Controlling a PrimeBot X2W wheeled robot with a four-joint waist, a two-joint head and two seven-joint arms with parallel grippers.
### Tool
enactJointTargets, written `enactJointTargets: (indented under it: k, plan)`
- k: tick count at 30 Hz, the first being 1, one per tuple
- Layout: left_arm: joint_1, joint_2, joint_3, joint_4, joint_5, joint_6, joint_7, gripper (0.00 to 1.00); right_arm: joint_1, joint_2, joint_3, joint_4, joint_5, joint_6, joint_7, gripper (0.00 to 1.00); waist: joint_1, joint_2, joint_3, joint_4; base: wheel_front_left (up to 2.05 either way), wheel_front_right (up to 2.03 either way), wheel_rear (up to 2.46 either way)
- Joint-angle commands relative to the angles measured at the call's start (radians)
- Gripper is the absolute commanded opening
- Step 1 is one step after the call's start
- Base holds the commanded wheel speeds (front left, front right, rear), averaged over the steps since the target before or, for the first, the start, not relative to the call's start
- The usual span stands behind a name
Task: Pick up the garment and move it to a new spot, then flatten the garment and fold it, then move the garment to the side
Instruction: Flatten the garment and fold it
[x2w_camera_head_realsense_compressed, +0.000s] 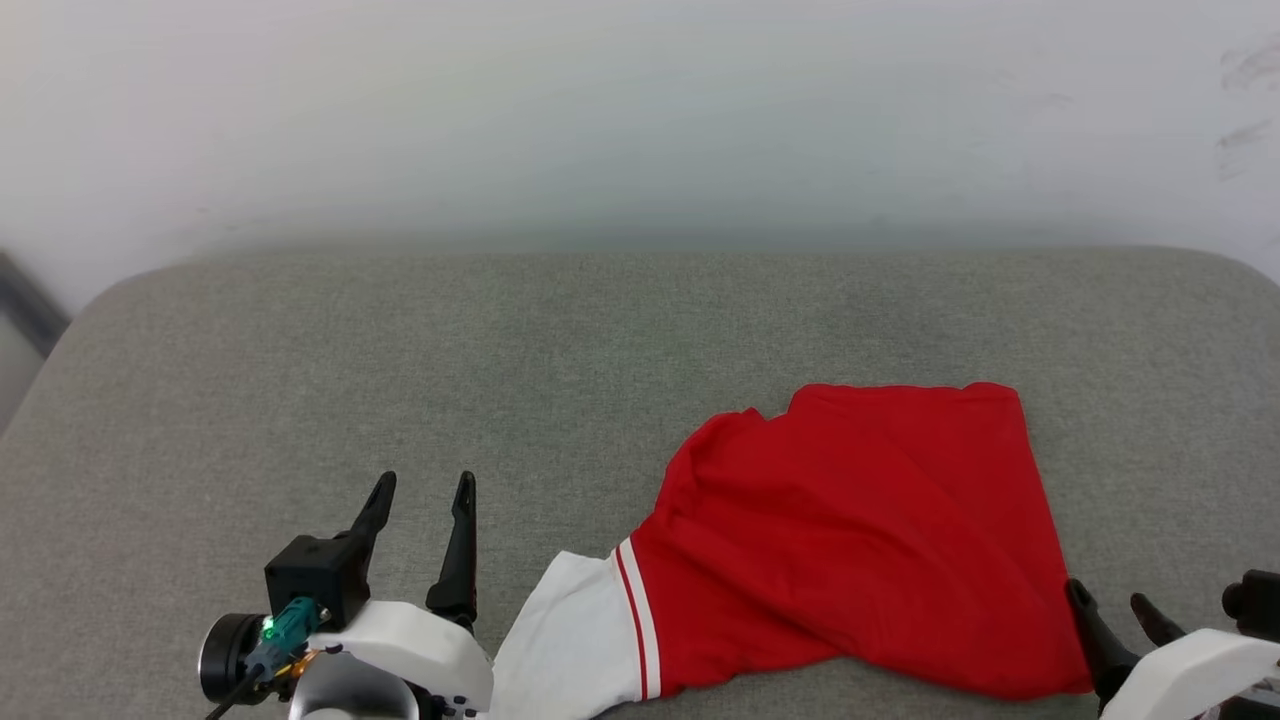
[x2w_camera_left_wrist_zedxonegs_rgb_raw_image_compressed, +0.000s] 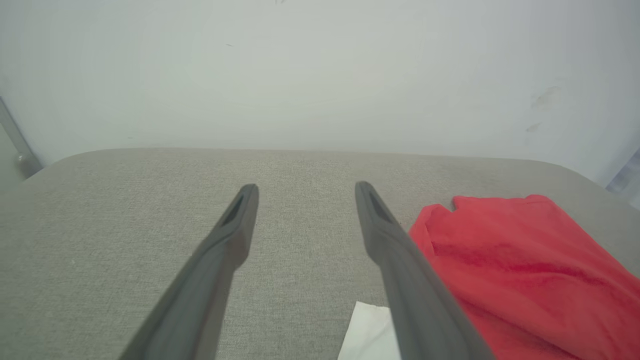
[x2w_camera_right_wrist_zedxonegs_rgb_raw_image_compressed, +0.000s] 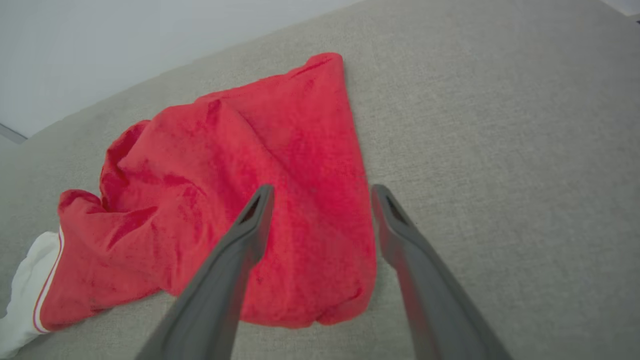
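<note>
Both jaws stand spread and empty. The left gripper (x2w_camera_head_realsense_compressed: 425, 485) hangs near left over bare cushion (x2w_camera_head_realsense_compressed: 400, 350); the right gripper (x2w_camera_head_realsense_compressed: 1108, 595) sits near right, just beside the garment (x2w_camera_head_realsense_compressed: 850, 530). It lies crumpled right of centre, with its white sleeve (x2w_camera_head_realsense_compressed: 570, 640) pointing toward the left gripper.

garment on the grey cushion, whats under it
The garment lies crumpled on the grey cushion, with a white sleeve sticking out. Anything beneath its red folds is covered and cannot be seen.
</note>
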Motion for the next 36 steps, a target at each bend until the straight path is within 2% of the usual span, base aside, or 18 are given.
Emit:
enactJointTargets:
  k: [1, 5, 13, 16, 20, 21, 22, 23, 30, 36]
  plan:
    - [-0.014, 0.000, -0.002, -0.006, 0.004, -0.005, -0.003, 1.00, -0.037, -0.005, -0.029, 0.032, 0.010, 0.000, 0.054, 1.00, 0.0001, 0.0000, 0.019, 0.010, 0.00, 0.00, 0.00]
    - [-0.039, -0.008, -0.007, -0.015, 0.010, -0.010, -0.013, 1.00, -0.118, -0.030, -0.097, 0.115, 0.012, 0.000, 0.206, 1.00, 0.0001, 0.0000, 0.068, 0.037, 0.00, 0.00, 0.00]
    - [-0.108, -0.038, -0.021, 0.002, 0.018, -0.035, -0.038, 1.00, -0.287, -0.088, -0.143, 0.252, -0.022, 0.000, 0.452, 1.00, 0.0001, 0.0000, 0.159, 0.099, 0.00, 0.00, 0.00]
    - [-0.118, -0.047, -0.024, 0.018, 0.017, -0.043, -0.048, 1.00, -0.320, -0.082, -0.167, 0.328, -0.045, 0.000, 0.523, 1.00, 0.0001, 0.0000, 0.175, 0.115, 0.00, 0.00, 0.00]
    - [-0.127, -0.054, -0.025, 0.038, 0.012, -0.048, -0.055, 1.00, -0.332, -0.043, -0.192, 0.399, -0.054, 0.000, 0.575, 1.00, 0.0001, 0.0000, 0.176, 0.129, 0.00, 0.00, 0.00]
    - [-0.125, -0.053, -0.024, 0.042, 0.010, -0.050, -0.057, 1.00, -0.335, -0.034, -0.194, 0.402, -0.052, 0.000, 0.582, 0.56, 0.0001, 0.0000, 0.174, 0.130, 0.00, 0.00, 0.00]
    - [-0.122, -0.052, -0.023, 0.045, 0.011, -0.050, -0.057, 1.00, -0.341, -0.026, -0.195, 0.394, -0.042, 0.000, 0.581, 0.08, 0.0001, 0.0000, 0.171, 0.129, 0.00, 0.00, 0.00]
    - [-0.119, -0.051, -0.022, 0.049, 0.011, -0.049, -0.056, 1.00, -0.350, -0.023, -0.191, 0.376, -0.037, 0.001, 0.571, 0.00, 0.0001, 0.0000, 0.167, 0.127, 0.00, 0.00, 0.00]
    - [-0.118, -0.046, -0.029, 0.049, 0.013, -0.043, -0.048, 1.00, -0.432, -0.053, -0.141, 0.219, 0.012, 0.000, 0.481, 0.00, 0.0001, 0.0000, 0.139, 0.101, 0.00, 0.00, 0.00]
    - [-0.120, -0.049, -0.040, 0.045, 0.016, -0.041, -0.043, 1.00, -0.532, -0.029, -0.036, 0.120, 0.015, 0.000, 0.417, 0.00, 0.0001, 0.0000, 0.132, 0.087, 0.00, 0.00, 0.00]
